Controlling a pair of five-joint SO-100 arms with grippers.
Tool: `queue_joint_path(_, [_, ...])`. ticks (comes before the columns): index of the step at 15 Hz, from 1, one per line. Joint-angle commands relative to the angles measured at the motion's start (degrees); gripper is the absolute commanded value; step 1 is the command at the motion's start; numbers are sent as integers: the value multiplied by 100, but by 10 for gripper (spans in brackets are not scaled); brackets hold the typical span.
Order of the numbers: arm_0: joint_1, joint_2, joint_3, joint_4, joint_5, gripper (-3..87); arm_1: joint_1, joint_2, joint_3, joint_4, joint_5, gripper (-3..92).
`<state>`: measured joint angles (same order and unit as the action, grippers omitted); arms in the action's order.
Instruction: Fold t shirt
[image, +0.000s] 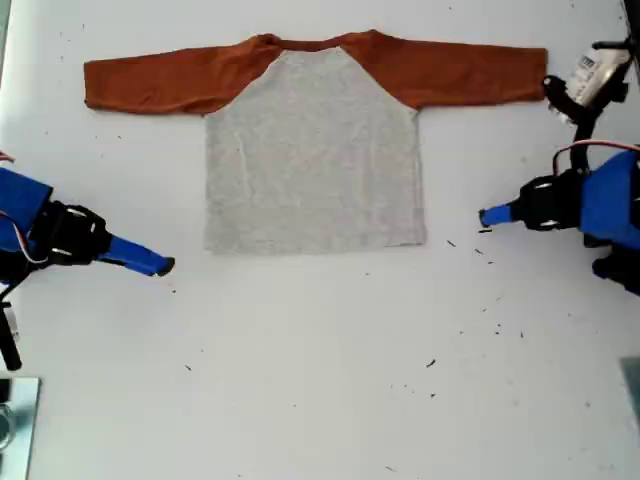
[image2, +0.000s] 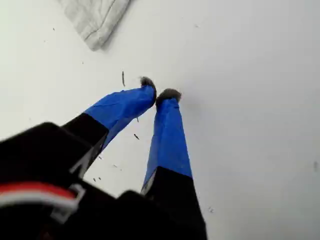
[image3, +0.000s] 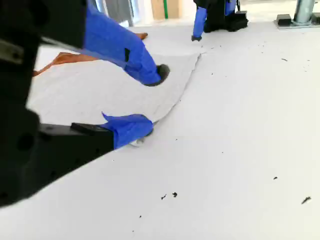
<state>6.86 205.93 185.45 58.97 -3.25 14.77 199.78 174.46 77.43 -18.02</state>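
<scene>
White table (image: 320, 400). t shirt (image: 315, 160) flat upper-centre in exterior view, neckline toward top, sleeves spanning left-right. My first gripper (image: 485, 215) pinched together, empty. My second gripper (image: 168, 266) agape beside hem corner. No legible writing.

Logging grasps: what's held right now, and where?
Nothing. My second tool gapes at a hem corner of the t shirt; my first tool is empty, off the cloth.

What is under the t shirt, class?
The t shirt lies spread flat on the white table, which shows all around it. No bulge shows in the cloth, but the table beneath it and the shirt's underside are covered and cannot be seen.
</scene>
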Motion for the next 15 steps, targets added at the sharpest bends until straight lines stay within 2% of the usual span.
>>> queue_joint_path(1, [-53,35,53,-9,62,123,-105,70,299,35,510,38])
queue_joint_path(2, [-53,35,53,-9,62,123,-114,79,299,26,624,36])
queue_joint_path(5, [132,35,53,-9,62,209,-114,79,316,-105,703,35])
queue_joint_path(7, [18,53,53,-9,448,171,-220,35,-62,-35,668,33])
queue_joint_path(8, [-53,53,53,-44,615,115,-79,-237,-510,211,554,33])
queue_joint_path(9, [-97,53,53,-141,853,41,246,-624,-1160,466,229,33])
queue_joint_path(11, [-62,53,53,-149,923,-3,1345,-2241,-2997,923,-879,33])
queue_joint_path(15, [-185,53,53,-18,932,-3,3691,-5089,-6082,1371,-3208,33])
